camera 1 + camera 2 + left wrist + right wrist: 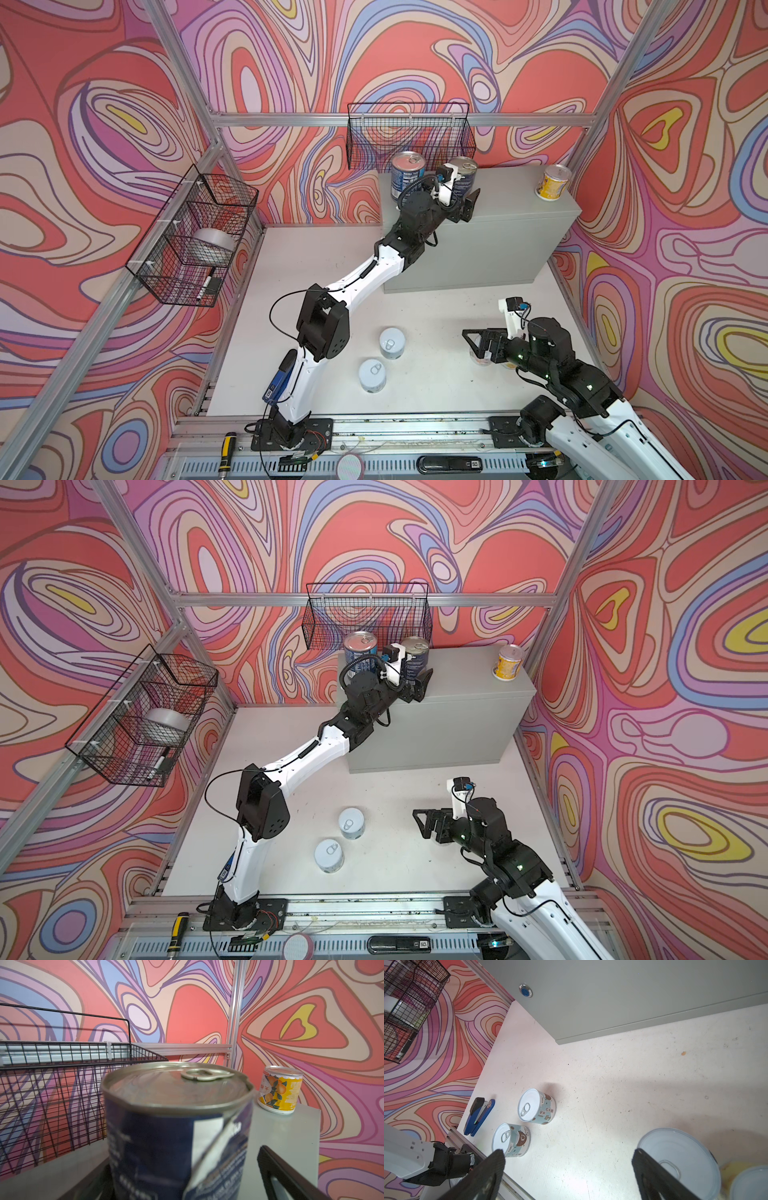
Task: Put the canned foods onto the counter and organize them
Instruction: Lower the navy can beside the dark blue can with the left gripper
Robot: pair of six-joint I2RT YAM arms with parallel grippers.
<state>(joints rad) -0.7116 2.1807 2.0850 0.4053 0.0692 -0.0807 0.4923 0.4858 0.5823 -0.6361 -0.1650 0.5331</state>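
On the grey counter (511, 216) stand two tall dark blue cans (408, 174) (463, 174) and a yellow can (552, 183) at its far right end. My left gripper (463, 203) is open around the right-hand dark blue can (176, 1126). A gap shows between that can and one finger (270, 1167). Two pale blue cans (391, 343) (372, 375) stand on the white table. My right gripper (569, 1155) hangs open over the table. Beside and partly under one finger sits a pale-lidded can (679, 1159), with another lid (749, 1184) just past it.
A black wire basket (409, 137) hangs on the back wall just above the counter's left end. Another basket (195, 237) on the left wall holds a silver tape roll (212, 245). A screwdriver (226, 449) lies on the front rail.
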